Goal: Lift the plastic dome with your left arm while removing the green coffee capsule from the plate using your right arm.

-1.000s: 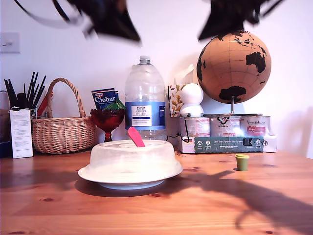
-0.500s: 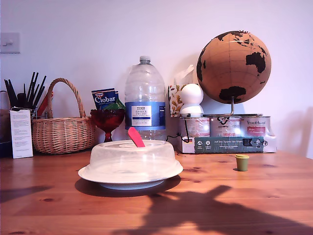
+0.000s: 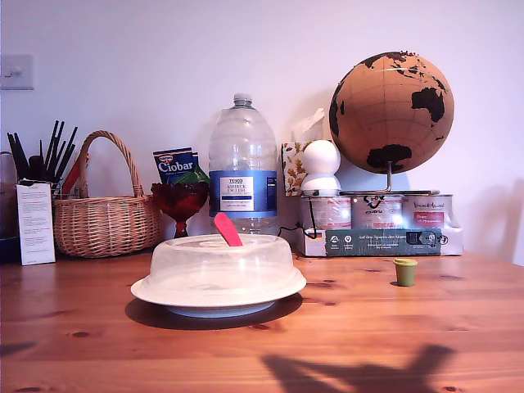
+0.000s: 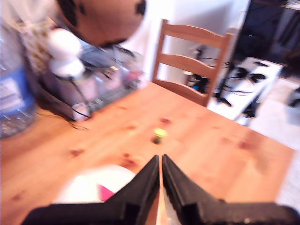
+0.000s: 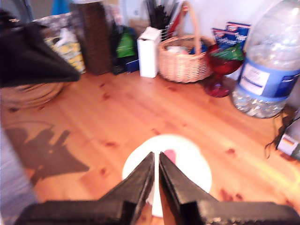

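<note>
Both arms gone from exterior view since a second ago; shadows only. First gripper [image 4: 161,161] and second gripper [image 5: 156,158] pressed together, empty, high. Plastic dome [image 3: 218,264] covering plate [image 3: 219,309]; green coffee capsule [image 3: 404,272] on table [image 3: 98,327], well apart. Task apparently complete.

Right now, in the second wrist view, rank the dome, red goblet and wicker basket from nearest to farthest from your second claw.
1. plastic dome, directly under my second claw.
2. red goblet, beside the water bottle.
3. wicker basket, slightly beyond, by the wall.
</note>
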